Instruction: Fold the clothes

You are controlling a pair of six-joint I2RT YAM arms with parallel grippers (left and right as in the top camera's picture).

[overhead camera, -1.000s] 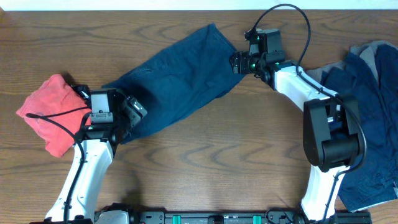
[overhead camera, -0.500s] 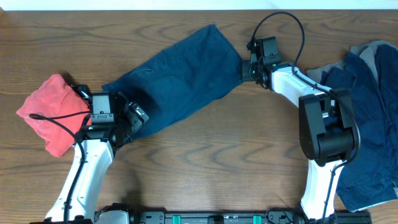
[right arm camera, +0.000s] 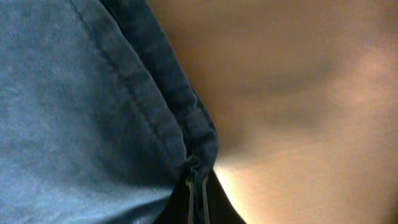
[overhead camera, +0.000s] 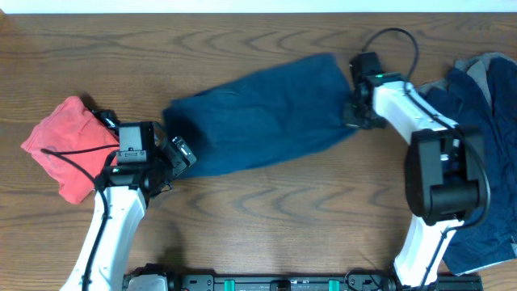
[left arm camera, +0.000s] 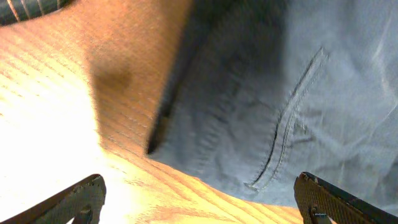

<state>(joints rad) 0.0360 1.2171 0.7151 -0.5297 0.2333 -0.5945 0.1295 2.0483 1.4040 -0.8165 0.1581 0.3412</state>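
A plain navy trouser-like garment [overhead camera: 262, 117] lies stretched across the middle of the table. My right gripper [overhead camera: 353, 113] is shut on its hemmed right edge [right arm camera: 186, 134]; the cloth bunches where the two fingers pinch together. My left gripper [overhead camera: 179, 153] stands open just above the garment's left end, not touching it. In the left wrist view its fingertips [left arm camera: 87, 193] sit wide apart over bare wood, with the seamed navy cloth [left arm camera: 292, 106] ahead of them.
A crumpled red garment [overhead camera: 60, 149] lies at the far left beside the left arm. A heap of navy and grey clothes [overhead camera: 477, 153] fills the right edge, under the right arm's base. Bare wood runs along the front of the table.
My right gripper has shut on the navy garment's right edge and pulled it rightward and toward the front. The garment now lies more level, and its left end slid away from the left gripper.
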